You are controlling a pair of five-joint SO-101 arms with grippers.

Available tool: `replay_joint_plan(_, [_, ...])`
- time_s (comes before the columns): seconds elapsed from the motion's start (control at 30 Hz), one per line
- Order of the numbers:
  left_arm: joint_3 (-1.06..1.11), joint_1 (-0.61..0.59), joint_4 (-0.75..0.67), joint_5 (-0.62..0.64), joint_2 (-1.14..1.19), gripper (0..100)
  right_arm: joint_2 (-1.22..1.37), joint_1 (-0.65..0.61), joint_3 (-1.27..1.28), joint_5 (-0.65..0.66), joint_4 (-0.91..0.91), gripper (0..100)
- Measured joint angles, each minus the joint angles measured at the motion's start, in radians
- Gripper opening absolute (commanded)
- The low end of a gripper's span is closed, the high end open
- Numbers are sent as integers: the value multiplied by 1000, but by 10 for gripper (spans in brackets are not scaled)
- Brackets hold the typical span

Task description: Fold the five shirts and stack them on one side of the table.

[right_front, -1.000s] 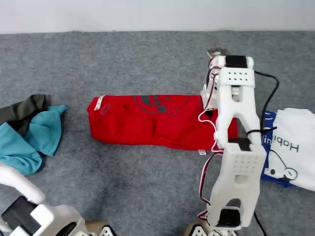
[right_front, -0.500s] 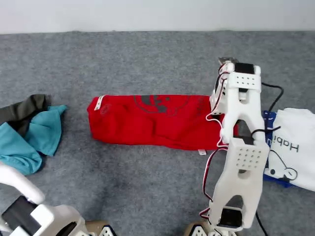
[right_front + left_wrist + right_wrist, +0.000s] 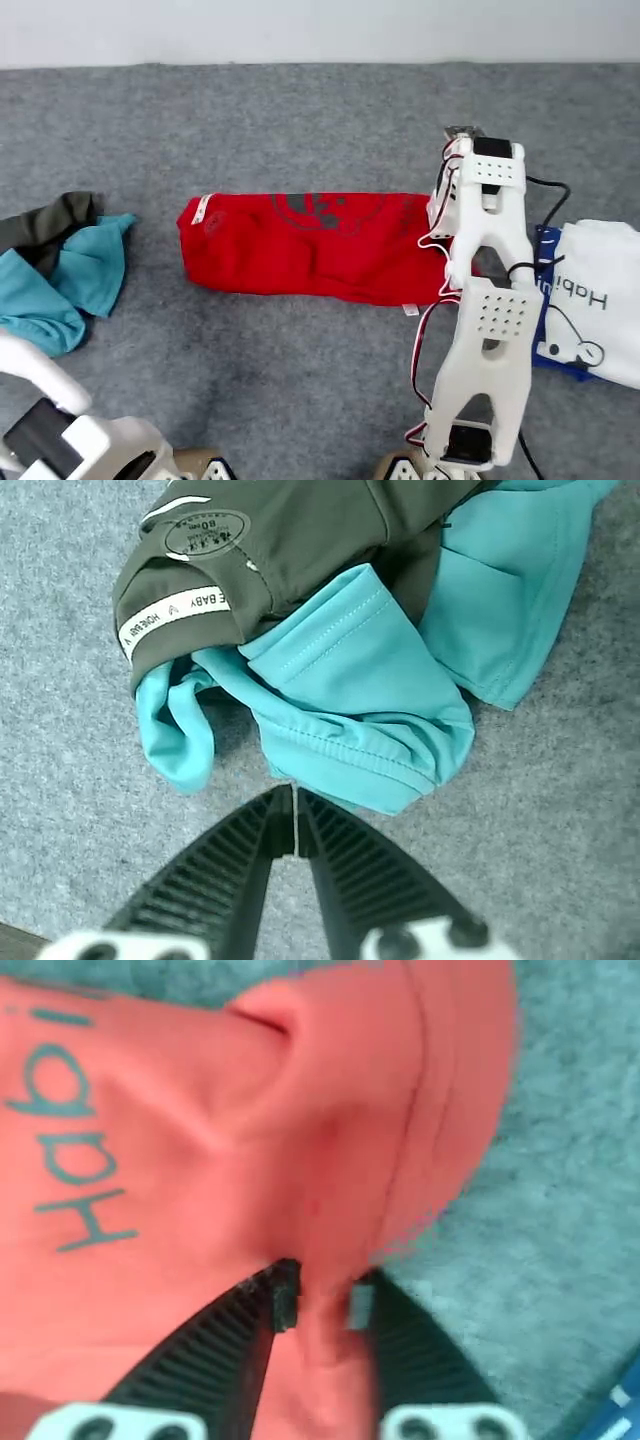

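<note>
High view: the red shirt (image 3: 310, 245) lies mid-bench, folded into a long band. The right arm (image 3: 485, 300) reaches over its end nearest the white shirt (image 3: 600, 300). That one rests on a blue shirt (image 3: 545, 310) at the bench (image 3: 300, 120) edge. If the red end is carried across carelessly, the band could open or skew and spoil the fold. The arm could also drag the white shirt, which lies just beside it. A teal shirt (image 3: 60, 280) and a dark shirt (image 3: 50, 225) lie crumpled at the far side, well apart from the rest. The left arm (image 3: 70, 435) is low near them.

Left wrist view: the left pincer (image 3: 297, 825) is pressed together and holds nothing. It hangs just off the teal shirt's (image 3: 350, 710) hem. The dark shirt (image 3: 300, 540) lies tangled over the teal one. A grab here would likely lift both together.

Right wrist view: the right pincer (image 3: 322, 1305) pinches a raised ridge of the red shirt (image 3: 200, 1140) close to its edge. The bite looks thin. It may catch only the top layer, so the lower layers would slip away.
</note>
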Motion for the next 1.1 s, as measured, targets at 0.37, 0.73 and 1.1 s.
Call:
replay_joint_plan(0.37, [0, 0, 0, 0, 0, 17, -124, -6, 17, 196, 114, 10])
replay_joint_plan(0.73, [0, 0, 0, 0, 0, 16, -330, -255, 17, 285, 169, 10])
replay_joint_plan(1.1, [3, 0, 0, 0, -100, 16, -377, -580, 17, 287, 26, 10])
